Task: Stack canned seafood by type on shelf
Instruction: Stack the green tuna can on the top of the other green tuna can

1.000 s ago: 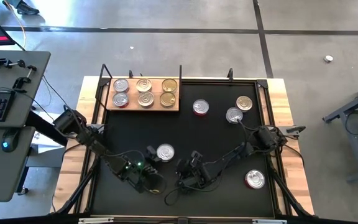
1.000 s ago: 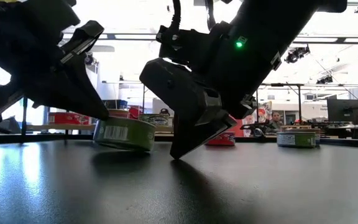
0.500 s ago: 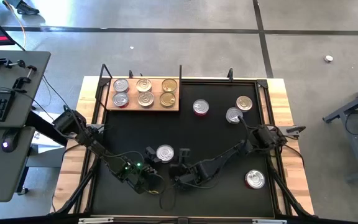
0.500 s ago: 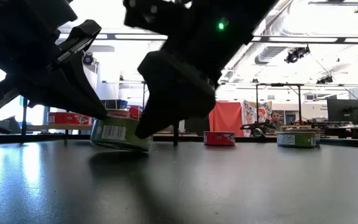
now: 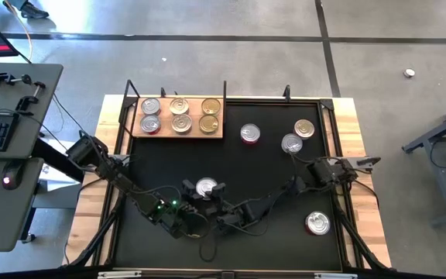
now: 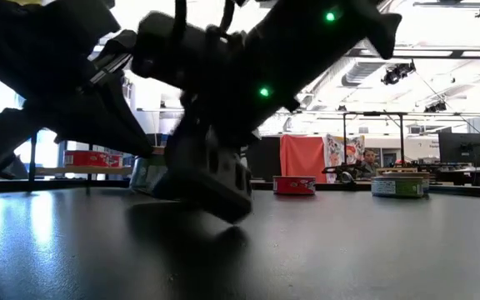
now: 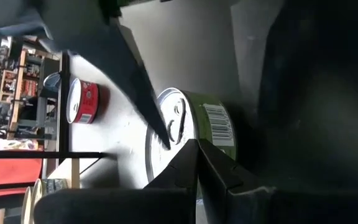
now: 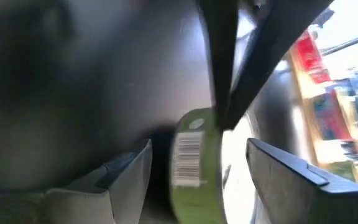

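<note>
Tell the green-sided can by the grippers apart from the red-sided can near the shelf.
The green can has green sides with a barcode label; the red can has red sides. The green can sits between the left gripper and the open right gripper; the red can stands alone beside the shelf. Both are flat, round and silver-lidded.

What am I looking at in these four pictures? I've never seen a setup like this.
Two dark robot arms work at a table covered by a black mat. One picture looks straight down, one looks level across the tabletop, and two come from cameras on the arms' wrists. At the far edge a wooden shelf holds six tins. Four more tins lie loose on the mat toward the right. Near the front sits a green-sided tin: the left gripper, shut, presses its fingertips onto the tin's lid, which looks tilted in the wrist view. The right gripper stands open with a finger on either side of that tin. Neither grips it yet.
</note>
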Available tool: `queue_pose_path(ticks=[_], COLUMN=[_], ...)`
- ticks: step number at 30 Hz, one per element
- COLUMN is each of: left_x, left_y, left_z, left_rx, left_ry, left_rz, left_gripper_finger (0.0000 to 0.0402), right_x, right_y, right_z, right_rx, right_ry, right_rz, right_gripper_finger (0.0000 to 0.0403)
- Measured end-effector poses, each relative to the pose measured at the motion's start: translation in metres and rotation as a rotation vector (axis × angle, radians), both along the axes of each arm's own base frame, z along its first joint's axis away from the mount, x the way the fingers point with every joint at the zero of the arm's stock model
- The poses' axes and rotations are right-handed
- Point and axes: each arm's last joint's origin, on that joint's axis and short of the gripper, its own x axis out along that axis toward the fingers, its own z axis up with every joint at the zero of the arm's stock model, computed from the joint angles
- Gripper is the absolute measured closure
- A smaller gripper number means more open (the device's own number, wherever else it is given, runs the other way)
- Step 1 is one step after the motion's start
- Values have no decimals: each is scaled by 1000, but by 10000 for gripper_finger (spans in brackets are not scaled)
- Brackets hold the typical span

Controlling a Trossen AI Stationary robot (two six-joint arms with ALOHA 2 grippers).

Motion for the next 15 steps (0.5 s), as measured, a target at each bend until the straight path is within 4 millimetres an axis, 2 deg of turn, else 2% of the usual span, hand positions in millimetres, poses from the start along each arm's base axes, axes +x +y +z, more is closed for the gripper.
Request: queue_pose_path(ticks=[5,15], left_x=[0,6], left_y=[0,-16], left_z=[1,18], left_rx=[-2,-5], left_ry=[-4,-34], left_rz=[3,-30], left_gripper_finger=[401,401], right_x=[1,3], right_y=[-5,-11], right_z=[-6,-1], right_rx=[-90,-110], right_ry=[-39,-22], right_rz=[-102,-127], right_gripper_finger=[161,244])
